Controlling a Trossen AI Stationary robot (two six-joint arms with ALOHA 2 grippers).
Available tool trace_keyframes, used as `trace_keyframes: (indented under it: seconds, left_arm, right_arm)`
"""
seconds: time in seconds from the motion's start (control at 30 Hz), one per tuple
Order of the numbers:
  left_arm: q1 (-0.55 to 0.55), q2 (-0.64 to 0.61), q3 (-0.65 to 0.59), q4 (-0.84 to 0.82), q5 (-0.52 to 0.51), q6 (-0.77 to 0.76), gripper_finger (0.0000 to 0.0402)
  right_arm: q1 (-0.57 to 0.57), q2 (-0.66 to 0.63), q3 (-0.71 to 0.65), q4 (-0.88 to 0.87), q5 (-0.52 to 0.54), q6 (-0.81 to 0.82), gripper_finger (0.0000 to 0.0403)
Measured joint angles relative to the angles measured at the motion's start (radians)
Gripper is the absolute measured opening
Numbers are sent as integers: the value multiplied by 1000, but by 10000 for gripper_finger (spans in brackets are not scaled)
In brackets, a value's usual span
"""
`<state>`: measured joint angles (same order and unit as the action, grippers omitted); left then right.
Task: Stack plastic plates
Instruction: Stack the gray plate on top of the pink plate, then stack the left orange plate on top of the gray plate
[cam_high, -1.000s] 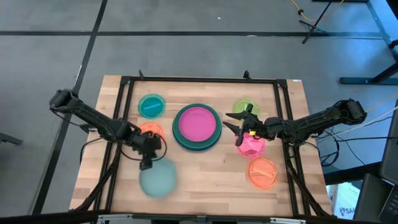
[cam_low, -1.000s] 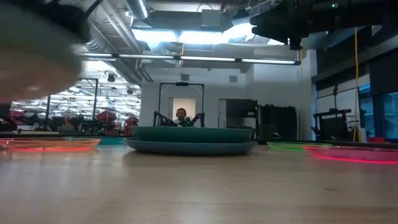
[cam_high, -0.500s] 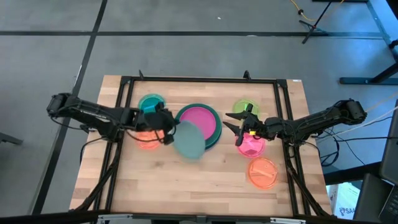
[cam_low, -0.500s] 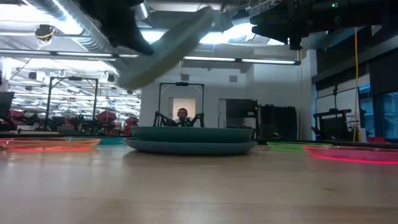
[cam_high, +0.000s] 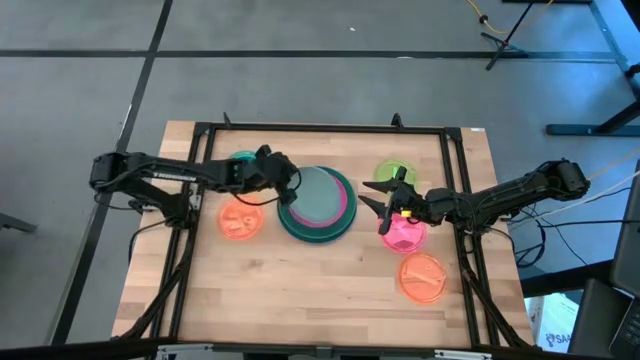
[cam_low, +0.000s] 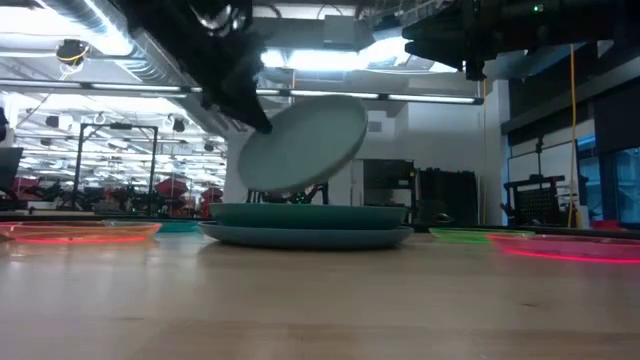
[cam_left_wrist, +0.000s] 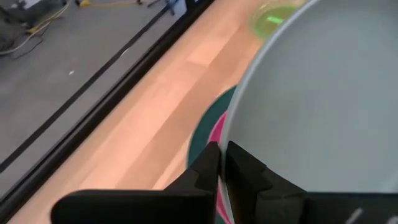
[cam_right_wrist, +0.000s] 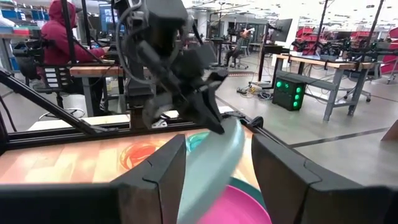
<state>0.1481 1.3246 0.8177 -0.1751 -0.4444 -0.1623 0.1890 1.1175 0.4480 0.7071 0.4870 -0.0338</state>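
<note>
table (cam_high: 330, 280): wood | on it: plate stack (cam_high: 316, 225) | orange plates (cam_high: 240, 220) (cam_high: 424, 277) | pink plate (cam_high: 404, 235) | lime plate (cam_high: 385, 172)

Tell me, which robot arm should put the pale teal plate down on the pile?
The left one, probably. Its tool already grips the pale teal plate by the rim, tilted just above the magenta plate on the pile. The right tool waits open over the pink plate, holding nothing.

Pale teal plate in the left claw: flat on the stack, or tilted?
Tilted: the pale teal plate hangs slanted above the stack, gripped by the left claw.
</note>
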Motion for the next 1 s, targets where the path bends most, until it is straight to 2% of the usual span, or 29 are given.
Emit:
trace_keyframes:
  seconds: [0.27, 0.63, 0.83, 1.0]
  left_arm:
    - [45, 72, -1, 6, 44, -7, 23]
    - [39, 89, -1, -9, 110, 0, 105]
    - [-7, 13, 0, -134, 175, 12, 116]
    - [-125, -37, 0, -322, 201, -70, 117]
  right_arm:
    - [0, 0, 0, 0, 0, 0, 177]
    - [0, 0, 0, 0, 0, -1, 177]
    - [0, 0, 0, -1, 0, -1, 177]
    - [0, 0, 0, -4, 0, -1, 177]
